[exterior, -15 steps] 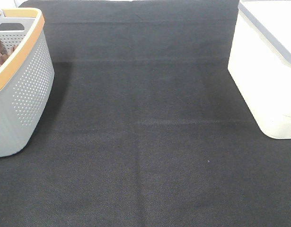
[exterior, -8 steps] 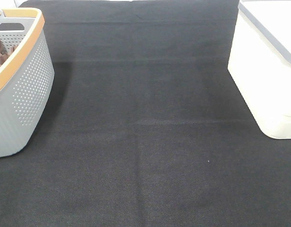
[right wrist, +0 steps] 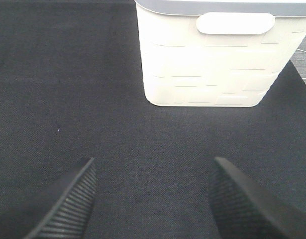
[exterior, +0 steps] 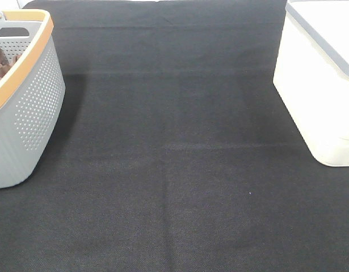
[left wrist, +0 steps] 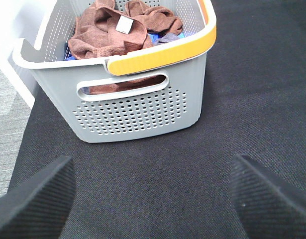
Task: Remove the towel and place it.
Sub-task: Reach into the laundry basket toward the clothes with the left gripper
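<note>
towel (left wrist: 100, 37) in basket (left wrist: 143, 114), left fingers (left wrist: 41, 196) apart; right fingers (right wrist: 68, 199) apart

Fuzzy cloth towel (left wrist: 100, 36), perforated matt plastic basket (left wrist: 143, 117)

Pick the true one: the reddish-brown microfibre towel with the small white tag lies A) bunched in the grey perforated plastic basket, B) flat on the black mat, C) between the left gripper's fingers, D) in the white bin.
A: the left wrist view shows the reddish-brown towel bunched inside the grey perforated basket with the orange rim.
</note>
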Robot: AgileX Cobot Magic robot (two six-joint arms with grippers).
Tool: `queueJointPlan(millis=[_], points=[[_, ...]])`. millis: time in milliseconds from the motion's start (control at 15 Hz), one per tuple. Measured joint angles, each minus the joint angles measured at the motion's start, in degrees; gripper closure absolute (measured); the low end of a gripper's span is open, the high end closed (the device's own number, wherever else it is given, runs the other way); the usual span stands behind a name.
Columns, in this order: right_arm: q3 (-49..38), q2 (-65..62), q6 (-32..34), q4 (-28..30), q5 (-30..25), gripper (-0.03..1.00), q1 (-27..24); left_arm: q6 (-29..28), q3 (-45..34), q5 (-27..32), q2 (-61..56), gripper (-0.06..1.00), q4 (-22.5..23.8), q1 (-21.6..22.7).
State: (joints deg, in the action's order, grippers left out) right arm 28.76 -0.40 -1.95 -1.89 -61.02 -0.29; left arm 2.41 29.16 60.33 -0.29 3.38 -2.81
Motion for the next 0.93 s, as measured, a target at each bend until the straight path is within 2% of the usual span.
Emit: queueJointPlan(millis=[933], points=[[0.0,0.0,0.0,0.0,0.0,0.35,0.0,0.0,0.0,0.0,0.0,0.14,0.0,0.0]])
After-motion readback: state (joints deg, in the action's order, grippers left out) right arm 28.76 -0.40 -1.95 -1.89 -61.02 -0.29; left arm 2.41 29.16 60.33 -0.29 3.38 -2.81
